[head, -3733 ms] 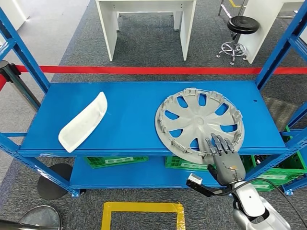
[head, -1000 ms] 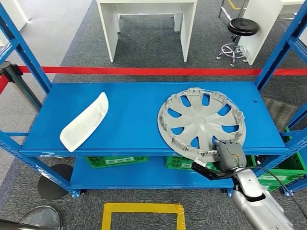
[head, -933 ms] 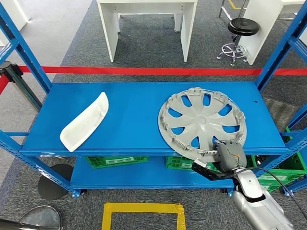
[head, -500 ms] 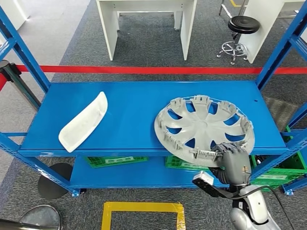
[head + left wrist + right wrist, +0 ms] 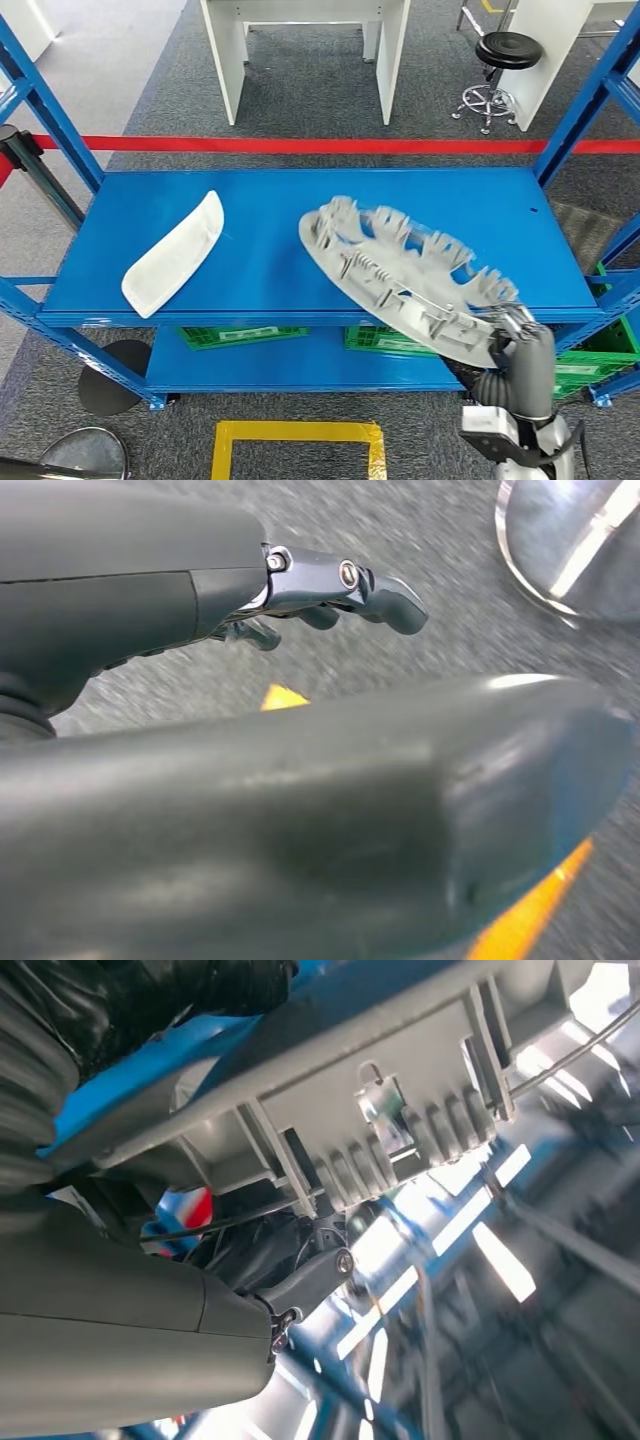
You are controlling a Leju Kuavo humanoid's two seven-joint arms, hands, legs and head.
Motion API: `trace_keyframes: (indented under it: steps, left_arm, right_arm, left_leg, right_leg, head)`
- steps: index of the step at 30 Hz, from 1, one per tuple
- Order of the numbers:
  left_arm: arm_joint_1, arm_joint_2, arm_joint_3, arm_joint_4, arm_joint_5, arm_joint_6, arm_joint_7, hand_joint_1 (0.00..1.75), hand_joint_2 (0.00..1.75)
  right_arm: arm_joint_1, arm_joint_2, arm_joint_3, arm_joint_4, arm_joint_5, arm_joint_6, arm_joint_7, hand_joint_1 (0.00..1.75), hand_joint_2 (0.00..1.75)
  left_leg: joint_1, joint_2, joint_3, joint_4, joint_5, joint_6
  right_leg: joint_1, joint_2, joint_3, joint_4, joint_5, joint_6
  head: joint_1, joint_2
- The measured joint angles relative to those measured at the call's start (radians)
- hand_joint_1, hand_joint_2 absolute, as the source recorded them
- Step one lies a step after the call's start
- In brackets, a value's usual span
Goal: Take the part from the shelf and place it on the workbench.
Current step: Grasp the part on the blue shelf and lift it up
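Note:
A grey wheel cover (image 5: 400,275) hangs tilted over the front right of the blue shelf (image 5: 272,240), its near rim pulled past the shelf's front edge. My right hand (image 5: 521,360) grips that near rim from below the shelf edge. The right wrist view shows the ribbed rim of the wheel cover (image 5: 362,1090) with my right hand's fingers (image 5: 309,1275) hooked under it. My left hand (image 5: 332,585) hangs over the grey floor with its fingers loosely extended and nothing in them.
A white curved part (image 5: 175,255) lies on the shelf's left half. Green crates (image 5: 241,335) sit on the lower shelf. Blue uprights (image 5: 581,100) frame the shelf sides. A white table (image 5: 302,40) and black stool (image 5: 506,55) stand beyond red tape (image 5: 317,146).
My right hand closed on the wheel cover's near rim, then lifted and drew it toward me. The cover went from lying flat to steeply tilted and now overhangs the front edge.

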Motion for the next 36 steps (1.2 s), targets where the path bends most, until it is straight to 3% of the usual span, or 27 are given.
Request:
trace_keyframes:
  steps: [9,13,16,25,28,32,36]
  left_arm:
    - [-0.002,-0.005,0.042,0.000,0.019,-0.039,-0.068,0.00,0.00]
    - [-0.002,-0.007,0.059,0.000,0.022,-0.035,-0.080,0.00,0.00]
    - [-0.002,-0.008,0.070,0.000,0.024,-0.036,-0.081,0.00,0.00]
    - [-0.003,-0.012,0.088,0.000,0.024,-0.036,-0.078,0.00,0.00]
    - [-0.003,-0.014,0.088,0.000,0.016,-0.024,-0.041,0.00,0.00]
    - [-0.003,-0.016,0.088,0.000,0.002,0.014,0.026,0.00,0.00]
    - [-0.003,-0.018,0.090,0.000,0.003,-0.003,0.038,0.00,0.00]
  right_arm:
    - [0.033,0.099,-0.052,-0.102,-0.102,-0.020,-0.103,1.75,1.75]
    - [0.051,0.117,-0.047,-0.124,-0.371,0.111,-0.132,1.75,1.75]
    - [0.071,0.132,-0.039,-0.136,-0.454,0.178,-0.152,1.75,1.75]
    - [0.090,0.150,-0.025,-0.151,-0.466,0.192,-0.164,1.75,1.75]
    - [0.090,0.158,-0.025,-0.151,-0.467,0.184,-0.159,1.75,1.75]
    - [0.094,0.167,-0.029,-0.151,-0.449,0.149,-0.140,1.75,1.75]
    - [0.103,0.177,-0.036,-0.151,-0.343,0.058,-0.135,1.75,1.75]
  left_leg:
    - [0.000,0.000,0.000,0.000,0.000,0.000]
    - [0.000,0.000,0.000,0.000,0.000,0.000]
    - [0.000,0.000,0.000,0.000,0.000,0.000]
    - [0.000,0.000,0.000,0.000,0.000,0.000]
    - [0.000,0.000,0.000,0.000,0.000,0.000]
    - [0.000,0.000,0.000,0.000,0.000,0.000]
    - [0.000,0.000,0.000,0.000,0.000,0.000]
  right_leg:
    - [0.000,0.000,0.000,0.000,0.000,0.000]
    - [0.000,0.000,0.000,0.000,0.000,0.000]
    - [0.000,0.000,0.000,0.000,0.000,0.000]
    - [0.000,0.000,0.000,0.000,0.000,0.000]
    - [0.000,0.000,0.000,0.000,0.000,0.000]
    - [0.000,0.000,0.000,0.000,0.000,0.000]
    - [0.000,0.000,0.000,0.000,0.000,0.000]
  head:
    - [0.000,0.000]
    - [0.000,0.000]
    - [0.000,0.000]
    - [0.000,0.000]
    - [0.000,0.000]
    - [0.000,0.000]
    - [0.000,0.000]
